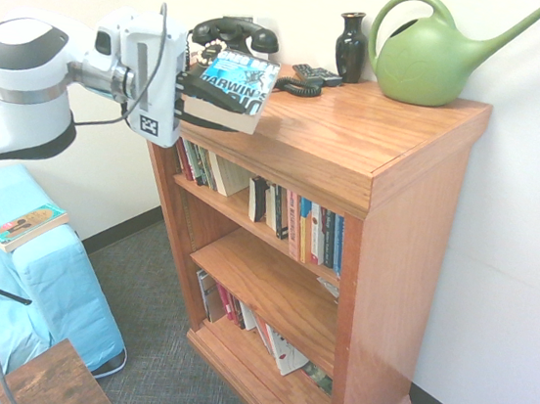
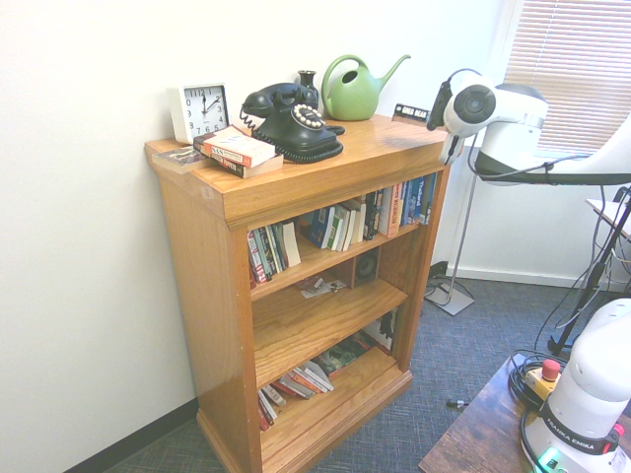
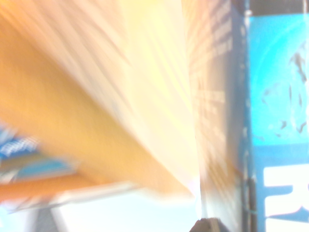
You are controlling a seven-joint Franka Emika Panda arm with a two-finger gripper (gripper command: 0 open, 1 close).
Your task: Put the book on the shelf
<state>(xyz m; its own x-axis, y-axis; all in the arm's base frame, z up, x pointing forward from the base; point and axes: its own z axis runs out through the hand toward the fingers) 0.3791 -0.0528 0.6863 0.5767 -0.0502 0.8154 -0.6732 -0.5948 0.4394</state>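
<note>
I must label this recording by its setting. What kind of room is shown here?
Probably an office or study corner. A wooden bookcase full of paperbacks stands against a white wall, with an old black telephone, a white clock and a green watering can on top, and grey carpet below.

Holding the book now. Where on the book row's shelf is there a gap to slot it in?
The shelf shows one gap, between the leaning pale book and a dark upright one. Rightward the row is packed. The gripper grips the book.

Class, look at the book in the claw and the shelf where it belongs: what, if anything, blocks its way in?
The claw holds the book above the bookcase top, which overhangs the shelf. Upright books fill much of that shelf; a gap shows between groups.
</note>
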